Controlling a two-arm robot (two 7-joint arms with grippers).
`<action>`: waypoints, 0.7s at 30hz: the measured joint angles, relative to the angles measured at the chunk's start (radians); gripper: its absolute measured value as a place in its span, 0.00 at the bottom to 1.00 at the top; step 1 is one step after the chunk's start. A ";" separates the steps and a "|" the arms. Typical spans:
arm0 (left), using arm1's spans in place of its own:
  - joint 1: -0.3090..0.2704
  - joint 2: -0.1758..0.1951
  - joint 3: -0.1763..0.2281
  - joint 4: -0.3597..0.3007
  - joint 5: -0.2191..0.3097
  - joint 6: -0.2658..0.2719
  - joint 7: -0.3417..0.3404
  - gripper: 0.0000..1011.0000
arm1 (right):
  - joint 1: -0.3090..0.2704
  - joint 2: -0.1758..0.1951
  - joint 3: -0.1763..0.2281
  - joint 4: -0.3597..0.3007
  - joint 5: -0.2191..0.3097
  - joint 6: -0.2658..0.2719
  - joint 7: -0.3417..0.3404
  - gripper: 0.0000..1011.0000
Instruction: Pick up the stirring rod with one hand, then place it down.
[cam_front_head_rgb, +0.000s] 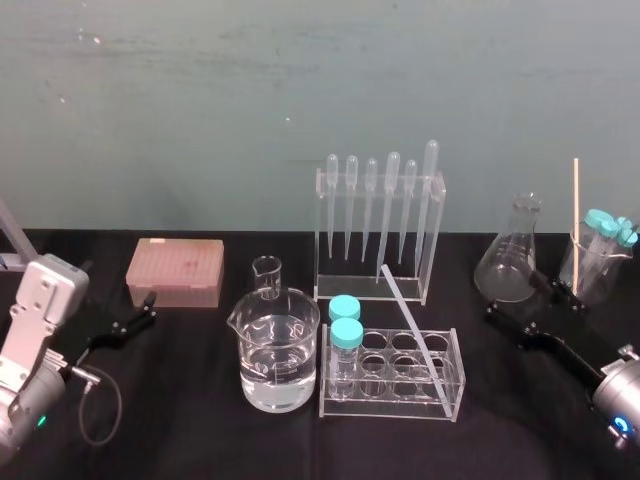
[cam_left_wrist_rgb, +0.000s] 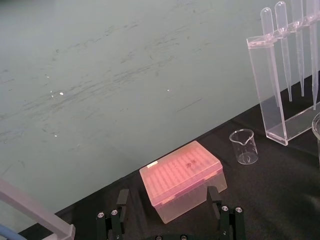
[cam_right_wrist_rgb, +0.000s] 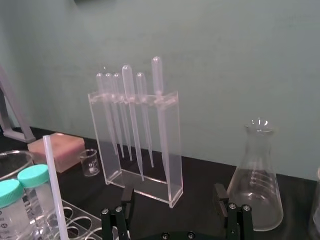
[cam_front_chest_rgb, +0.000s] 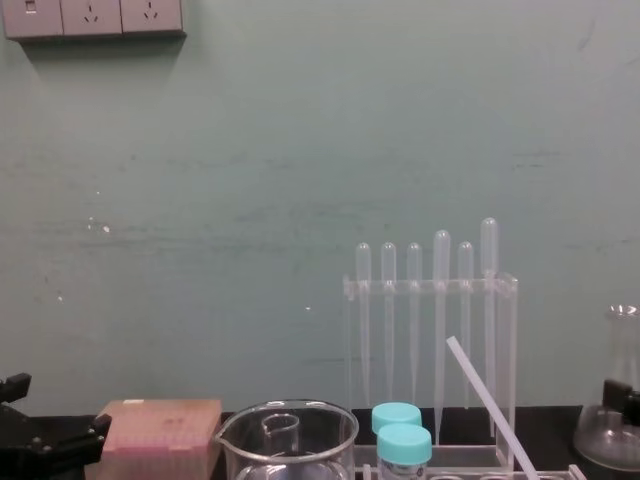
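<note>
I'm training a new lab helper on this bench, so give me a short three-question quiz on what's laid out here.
1. True or false: the stirring rod stands perfectly upright.
2. How many pipettes hang in the pipette rack? A) four B) six C) eight
3. Fill in: the left gripper and right gripper are both ___ and hold nothing.
Key: 1 false, it leans tilted in the tube rack; 2 B; 3 open.

Soft, even light from above brightens the pale green wall (cam_front_head_rgb: 300, 80); the black desk (cam_front_head_rgb: 200, 430) reads dark, and small glints sit on the clear glass beaker of water (cam_front_head_rgb: 275, 350).
</note>
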 joint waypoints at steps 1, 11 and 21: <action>0.000 0.000 0.000 0.000 0.000 0.000 0.000 0.99 | 0.000 0.000 0.000 0.000 0.000 -0.001 0.000 0.99; 0.000 0.000 0.000 0.000 0.000 0.000 0.000 0.99 | 0.002 -0.001 -0.001 0.000 0.001 -0.014 0.002 0.99; 0.000 0.000 0.000 0.000 0.000 0.000 0.000 0.99 | 0.003 -0.002 -0.002 0.000 0.003 -0.020 0.005 0.99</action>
